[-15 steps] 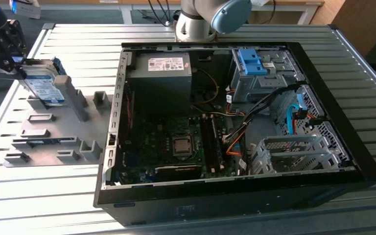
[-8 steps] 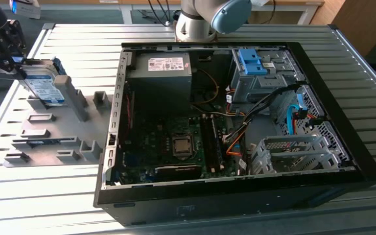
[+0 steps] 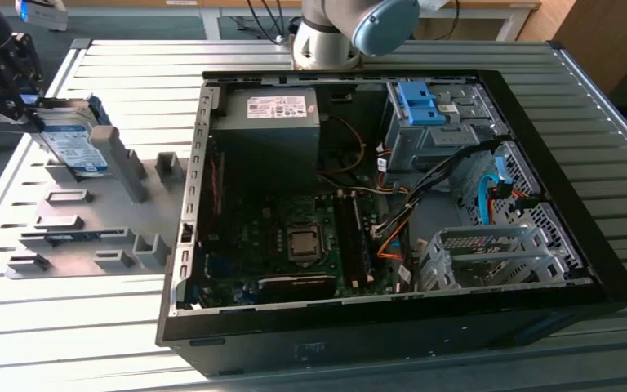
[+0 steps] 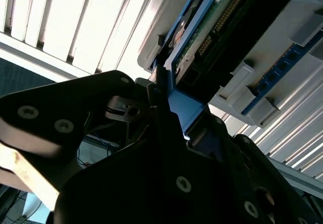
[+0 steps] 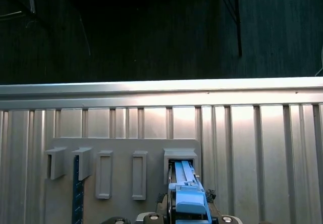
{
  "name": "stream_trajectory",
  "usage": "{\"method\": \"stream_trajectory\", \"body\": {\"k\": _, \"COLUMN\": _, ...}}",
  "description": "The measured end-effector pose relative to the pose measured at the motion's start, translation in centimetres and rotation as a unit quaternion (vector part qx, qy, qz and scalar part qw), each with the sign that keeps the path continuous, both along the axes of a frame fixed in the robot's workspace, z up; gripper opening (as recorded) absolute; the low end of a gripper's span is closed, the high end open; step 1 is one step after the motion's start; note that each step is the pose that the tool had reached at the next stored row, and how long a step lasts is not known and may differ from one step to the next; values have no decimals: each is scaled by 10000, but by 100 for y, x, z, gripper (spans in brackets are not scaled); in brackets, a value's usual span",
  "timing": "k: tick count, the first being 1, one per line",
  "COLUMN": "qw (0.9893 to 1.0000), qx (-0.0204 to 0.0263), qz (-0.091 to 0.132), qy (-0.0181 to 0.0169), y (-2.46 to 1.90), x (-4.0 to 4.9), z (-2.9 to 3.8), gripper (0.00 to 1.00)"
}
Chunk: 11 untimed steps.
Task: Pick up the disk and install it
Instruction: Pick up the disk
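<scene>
Pincer (image 4: 166,95) clamps disk (image 3: 76,143) upright at grey holder (image 3: 85,237); white-and-blue label (image 3: 68,157) print illegible.

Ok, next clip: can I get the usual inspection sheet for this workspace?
Surface: slatted metal table carrying a grey holder tray and an open computer case.
Job's things: disk upright at the tray, on the exterior view's left.
Clutter: nothing seen.
Grippers: end effector shut on the disk's blue frame.
Cables: orange and black wires and a blue cable, all inside the case.
Surroundings: arm base behind the case; wooden furniture beyond the table.
</scene>
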<state>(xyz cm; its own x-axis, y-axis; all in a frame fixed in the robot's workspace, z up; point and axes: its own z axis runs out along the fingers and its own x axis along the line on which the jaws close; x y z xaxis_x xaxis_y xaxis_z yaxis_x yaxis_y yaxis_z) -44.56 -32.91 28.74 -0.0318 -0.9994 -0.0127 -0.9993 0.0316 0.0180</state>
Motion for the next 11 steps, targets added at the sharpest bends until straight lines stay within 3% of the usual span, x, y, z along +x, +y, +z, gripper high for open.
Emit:
{"method": "stream_trajectory", "body": {"k": 5, "qw": 10000, "qx": 0, "qz": 89, "qy": 0, "y": -2, "x": 0, "z": 0, "gripper": 37}}
{"method": "stream_trajectory", "body": {"k": 11, "qw": 10000, "qx": -1, "qz": 29, "qy": 0, "y": -2, "x": 0, "z": -1, "gripper": 37}}
